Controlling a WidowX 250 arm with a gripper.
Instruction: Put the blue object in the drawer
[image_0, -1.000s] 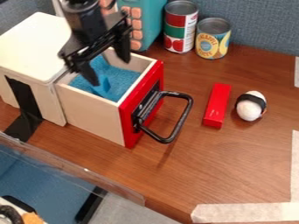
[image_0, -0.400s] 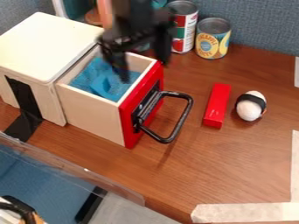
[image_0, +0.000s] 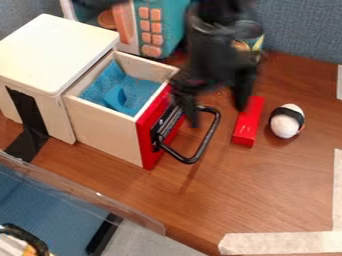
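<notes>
Your tool (image_0: 217, 116) hangs over the bench (image_0: 267, 190) at the drawer's front, its two fingers spread wide and holding nothing. One finger overlaps the black handle (image_0: 204, 142) in view, the other the far end of the red block (image_0: 247, 122); you cannot tell whether either touches. The blue object (image_0: 115, 97) sits inside the open drawer (image_0: 103, 122), on the blue lining (image_0: 142, 89). To the right of the red block in view lies a white egg-shaped thing (image_0: 285, 126) with a black band around it.
</notes>
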